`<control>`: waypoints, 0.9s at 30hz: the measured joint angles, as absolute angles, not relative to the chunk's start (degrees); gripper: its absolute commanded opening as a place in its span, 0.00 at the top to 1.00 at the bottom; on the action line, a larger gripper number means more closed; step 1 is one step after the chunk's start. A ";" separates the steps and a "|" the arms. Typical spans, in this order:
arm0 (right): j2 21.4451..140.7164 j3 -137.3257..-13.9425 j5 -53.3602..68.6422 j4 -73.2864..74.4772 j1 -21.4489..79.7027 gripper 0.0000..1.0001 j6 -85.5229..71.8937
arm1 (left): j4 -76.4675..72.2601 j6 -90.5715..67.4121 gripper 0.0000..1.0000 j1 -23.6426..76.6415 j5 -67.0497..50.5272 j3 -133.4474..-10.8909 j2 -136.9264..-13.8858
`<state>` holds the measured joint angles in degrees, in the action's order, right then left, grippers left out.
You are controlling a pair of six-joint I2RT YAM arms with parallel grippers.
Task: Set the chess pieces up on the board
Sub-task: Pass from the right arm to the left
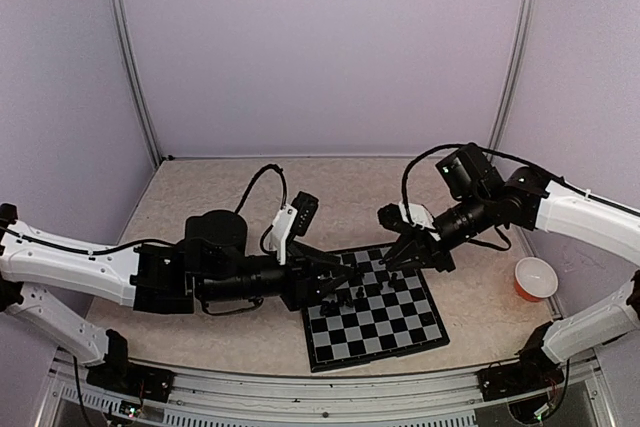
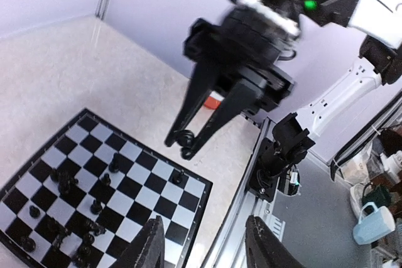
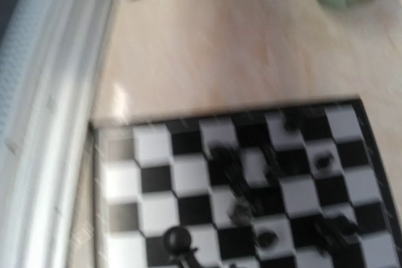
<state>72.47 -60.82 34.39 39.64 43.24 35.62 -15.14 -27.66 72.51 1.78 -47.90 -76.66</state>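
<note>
Right jaws seemingly pinching one chess piece (image 2: 183, 137), above board (image 2: 151, 196), others (image 2: 178, 177) scattered

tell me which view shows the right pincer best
Left wrist: the right pincer is large and close, fingers closed on a chess piece over the board. Top external shows it small and dark; right wrist is blurred, fingers barely visible.

Soft, even light with faint shadows; the top view is sharp, the right wrist view of the board (image 3: 188, 177) smeared by blur.
</note>
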 measured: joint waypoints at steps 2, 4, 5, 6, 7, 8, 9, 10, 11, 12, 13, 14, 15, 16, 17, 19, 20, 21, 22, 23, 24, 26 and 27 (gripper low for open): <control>73.06 -60.86 40.56 38.81 40.84 1.00 33.67 | -16.78 -23.83 0.56 76.01 7.57 -48.07 -76.23; 74.32 -60.95 46.44 38.33 39.07 1.00 31.88 | -17.58 -20.43 0.55 78.06 12.32 -48.84 -76.97; 75.13 -60.99 49.06 38.04 38.39 1.00 31.05 | -17.82 -18.81 0.55 78.35 14.22 -49.50 -77.82; 75.94 -60.99 51.55 37.78 37.76 1.00 30.17 | -18.00 -17.63 0.55 78.37 15.59 -50.13 -78.67; 76.51 -60.99 53.54 37.67 37.30 1.00 29.36 | -18.17 -16.47 0.55 78.37 16.84 -50.92 -79.72; 76.79 -60.99 54.85 37.58 37.08 1.00 28.88 | -18.55 -15.51 0.56 78.37 18.02 -51.66 -80.84; 76.93 -61.01 56.23 37.52 36.93 1.00 28.42 | -18.74 -14.74 0.55 78.37 18.72 -52.12 -81.69; 76.95 -61.01 57.19 37.45 36.93 1.00 28.10 | -18.98 -13.93 0.56 78.37 19.25 -52.47 -82.50; 76.95 -61.04 58.54 37.39 36.93 1.00 27.70 | -19.22 -13.21 0.57 78.43 19.66 -52.73 -83.18; 76.95 -61.06 59.35 37.36 36.93 1.00 27.49 | -19.46 -12.62 0.57 78.48 19.84 -52.88 -83.72; 76.95 -61.06 60.01 37.34 36.93 1.00 27.29 | -19.77 -12.05 0.58 78.48 19.99 -53.06 -84.27; 76.95 -61.06 60.64 37.34 36.91 1.00 27.16 | -19.88 -11.62 0.58 78.48 20.05 -53.25 -84.73; 76.95 -61.06 61.17 37.32 36.91 0.99 27.05 | -19.92 -11.27 0.58 78.48 20.05 -53.58 -85.17; 76.95 -61.06 61.67 37.32 36.91 0.99 26.94 | -20.10 -10.98 0.58 78.48 20.03 -53.91 -85.62; 76.95 -61.06 62.00 37.30 36.91 0.99 26.87 | -20.25 -10.74 0.59 78.48 20.01 -54.24 -86.00; 76.95 -61.06 62.39 37.30 36.91 0.99 26.81 | -20.56 -10.22 0.59 78.48 19.94 -54.81 -86.65; 76.95 -61.06 62.59 37.30 36.91 0.99 26.76 | -20.69 -10.04 0.59 78.48 19.90 -55.00 -86.91; 76.95 -61.06 62.67 37.30 36.91 0.99 26.70 | -20.93 -9.91 0.60 78.48 19.77 -55.18 -87.18; 76.93 -61.06 62.78 37.30 36.91 0.99 26.68 | -21.04 -9.80 0.61 78.48 19.70 -55.46 -87.44; 76.95 -61.06 62.83 37.30 36.91 0.99 26.65 | -21.23 -9.74 0.61 78.48 19.59 -55.72 -87.70; 76.93 -61.06 62.85 37.30 36.91 0.99 26.65 | -21.47 -9.69 0.63 78.48 19.49 -55.92 -87.90; 76.95 -61.06 62.92 37.30 36.88 0.98 26.65 | -21.47 -9.56 0.64 78.46 19.14 -56.45 -88.36; 76.95 -61.06 62.94 37.30 36.84 0.98 26.65 | -21.52 -9.52 0.65 78.46 18.83 -56.71 -88.58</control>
<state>76.95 -61.06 62.94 37.30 36.84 26.65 -21.52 -9.52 78.46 18.83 -56.71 -88.58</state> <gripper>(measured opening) 0.099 0.372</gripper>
